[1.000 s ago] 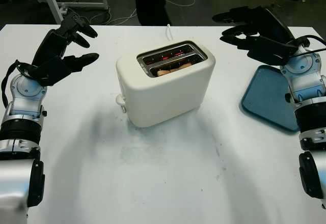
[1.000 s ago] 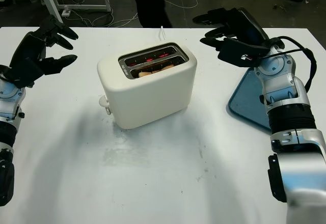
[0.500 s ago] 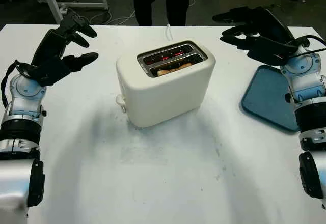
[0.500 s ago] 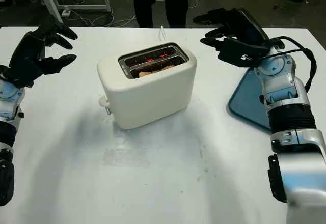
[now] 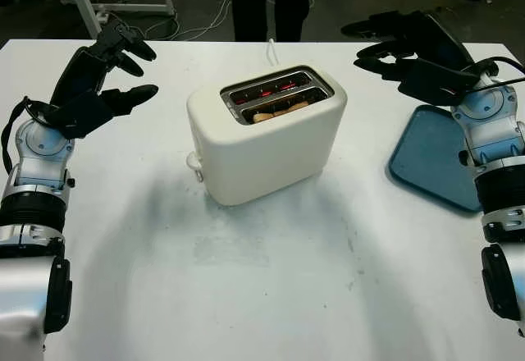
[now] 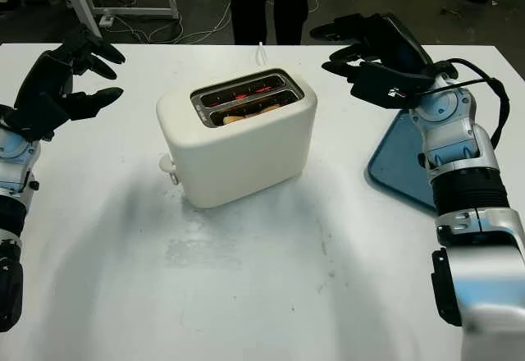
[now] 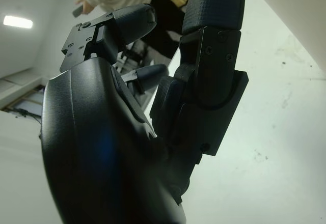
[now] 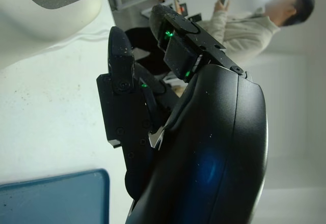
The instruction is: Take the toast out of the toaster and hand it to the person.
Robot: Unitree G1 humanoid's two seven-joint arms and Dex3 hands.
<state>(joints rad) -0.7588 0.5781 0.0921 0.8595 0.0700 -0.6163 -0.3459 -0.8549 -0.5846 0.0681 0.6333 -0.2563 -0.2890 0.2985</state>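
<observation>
Fingers (image 5: 131,94) of the left hand (image 5: 98,78) are extended and hold nothing; the hand is raised above the bench (image 5: 271,287), well apart from the toaster (image 5: 267,135) on its left side. The right hand (image 5: 414,53) is likewise open and empty, held above the far corner of the blue tray (image 5: 435,160) and well apart from the toaster on its right. The toast (image 5: 275,113) sits low in the near slot, only its top edge visible; the far slot shows glowing red elements. A person (image 5: 271,0) stands at the far edge of the bench behind the toaster, legs in view. Assessment: the reach has not begun and no contact has been made. Risks noted: the toast sits below the rim of the slot, so thick fingers may fail to pinch it, or may strike the slot rim and push the light toaster across the bench. The elements appear lit, so fingers entering the slot face heat. A weak pinch on the thin edge could crumble the slice or drop it during the lift. The handover is across the toaster, so the carrying arm risks clipping the housing.
</observation>
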